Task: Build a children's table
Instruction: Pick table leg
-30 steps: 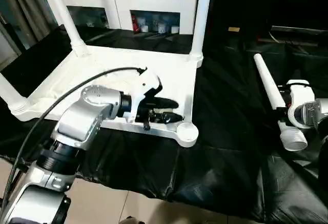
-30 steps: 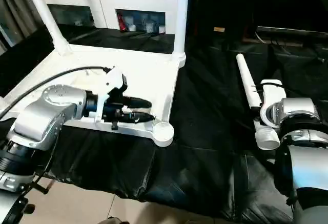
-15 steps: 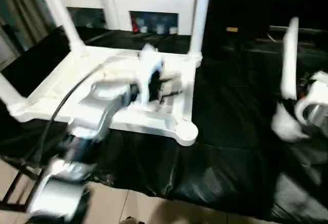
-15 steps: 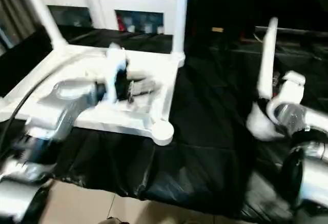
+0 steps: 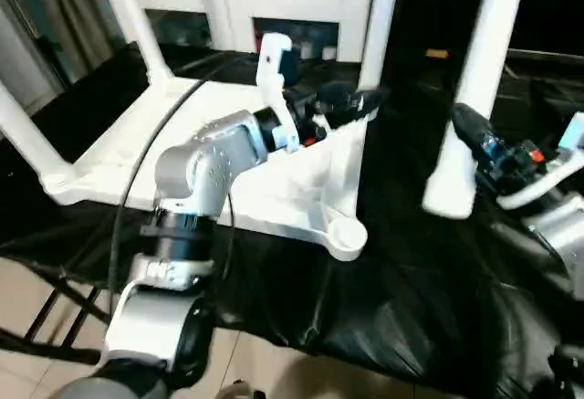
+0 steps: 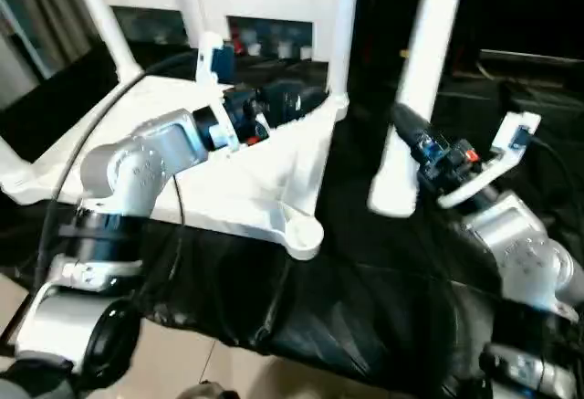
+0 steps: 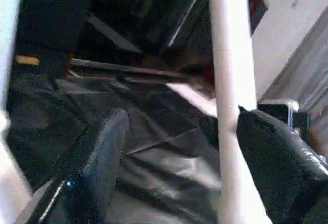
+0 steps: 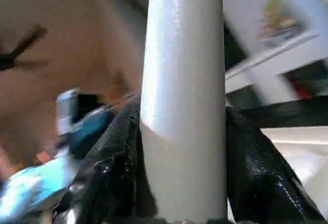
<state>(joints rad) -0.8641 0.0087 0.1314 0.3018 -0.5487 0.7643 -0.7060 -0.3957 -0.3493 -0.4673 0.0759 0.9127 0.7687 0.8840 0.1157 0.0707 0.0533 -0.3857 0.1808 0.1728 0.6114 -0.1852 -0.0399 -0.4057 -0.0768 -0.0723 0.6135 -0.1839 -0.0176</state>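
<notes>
The black-covered surface (image 5: 401, 262) carries the upturned white tabletop (image 5: 274, 189) at its left half, with three legs standing up from its corner sockets and the near right socket (image 5: 345, 235) empty. To its right the fourth leg (image 5: 470, 89) stands nearly upright above the surface, clamped near its wide lower end between the right fingers (image 8: 256, 167). The left fingers (image 7: 97, 162) hover spread wide, holding nothing, above the tabletop's far right corner.
</notes>
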